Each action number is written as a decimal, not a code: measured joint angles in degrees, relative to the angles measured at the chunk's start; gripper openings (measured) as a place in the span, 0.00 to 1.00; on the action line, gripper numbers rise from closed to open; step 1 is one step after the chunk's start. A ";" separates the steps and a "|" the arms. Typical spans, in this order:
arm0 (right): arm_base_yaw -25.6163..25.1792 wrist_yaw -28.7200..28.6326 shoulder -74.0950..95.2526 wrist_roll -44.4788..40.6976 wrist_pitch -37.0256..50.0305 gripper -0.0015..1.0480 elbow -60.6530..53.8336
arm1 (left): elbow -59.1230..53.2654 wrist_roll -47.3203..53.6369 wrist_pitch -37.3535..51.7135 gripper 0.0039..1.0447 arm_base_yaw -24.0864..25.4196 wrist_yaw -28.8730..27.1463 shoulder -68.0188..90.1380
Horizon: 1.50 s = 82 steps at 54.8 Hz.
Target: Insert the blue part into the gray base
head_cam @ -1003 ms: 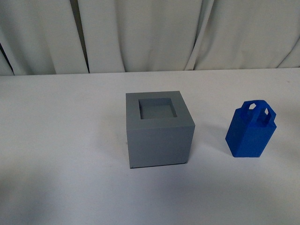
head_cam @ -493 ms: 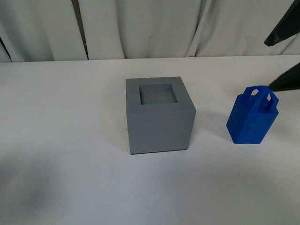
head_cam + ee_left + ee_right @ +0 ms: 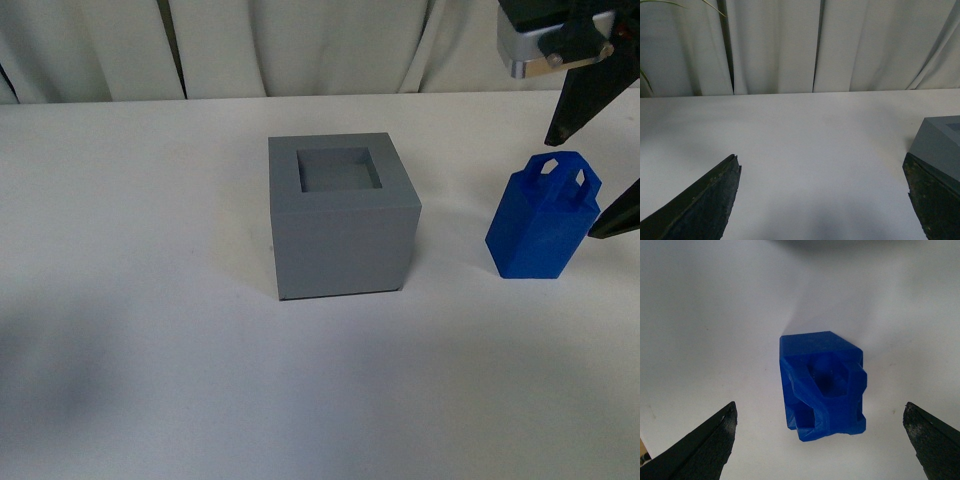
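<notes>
Hovering over blue part [image 3: 543, 222]: right gripper [image 3: 820, 409] spread wide, part between fingers [image 3: 705, 445], untouched.

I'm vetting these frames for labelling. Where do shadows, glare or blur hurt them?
Front view: a soft dark shadow lies on the table at lower left; gray base and blue part are sharp. Right wrist view: table bright, nearly washed out; right fingers are dark silhouettes. Left wrist view: even light, left fingers dark.

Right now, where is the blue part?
In the front view, the blue part stands upright on the table, to the right of the gray base and apart from it, directly below the open right gripper.
</notes>
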 joint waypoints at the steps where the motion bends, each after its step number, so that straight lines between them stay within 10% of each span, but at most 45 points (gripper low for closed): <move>1: 0.04 0.37 0.28 -0.26 0.37 0.93 0.00 | 0.00 0.02 0.00 0.94 0.00 0.00 0.00; 35: 2.43 2.93 4.59 -0.59 3.50 0.93 0.00 | 0.00 0.02 0.00 0.94 0.00 0.00 0.00; 53: 2.40 2.93 4.57 -0.50 2.91 0.47 -0.09 | 0.00 0.00 0.00 0.94 0.00 0.00 0.00; 82: 6.38 -2.93 4.50 1.84 -7.69 0.46 13.77 | 0.00 0.00 0.00 0.94 0.00 0.00 0.00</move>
